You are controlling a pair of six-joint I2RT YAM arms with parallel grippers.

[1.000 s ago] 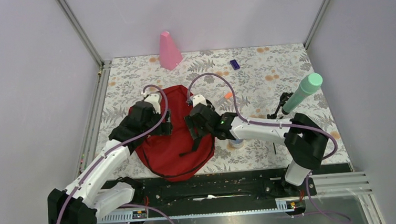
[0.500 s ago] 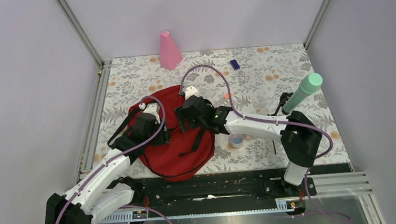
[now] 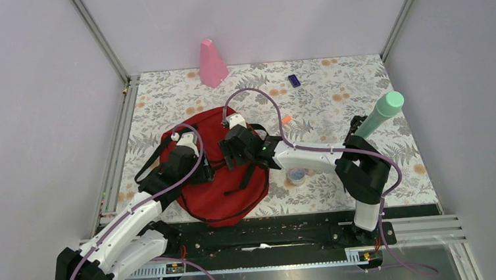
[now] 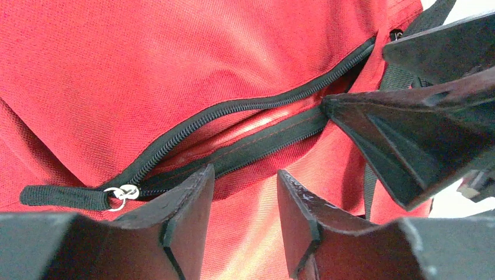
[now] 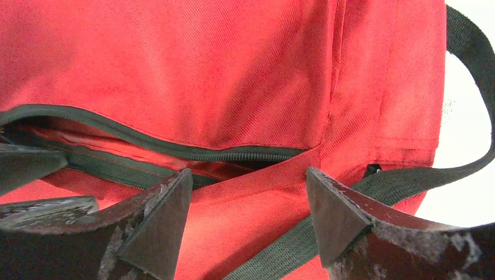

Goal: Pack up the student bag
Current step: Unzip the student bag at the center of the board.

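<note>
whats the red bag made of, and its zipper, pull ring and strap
The student bag looks like matte woven cloth, probably synthetic; a fine weave grain shows. The zipper has fine black teeth on black tape, likely plastic. The pull ring is small, silvery and shiny, probably metal. The strap is flat black webbing with a ribbed weave, likely nylon.

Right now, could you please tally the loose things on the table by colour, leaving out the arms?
Red: 1, the student bag
Pink: 1, the cone
Purple: 1, the small block
Orange: 1, the small piece
Green: 1, the cylinder
Black: 1, the item beside the cylinder
Pale blue: 1, the small round item
Total: 7
</note>
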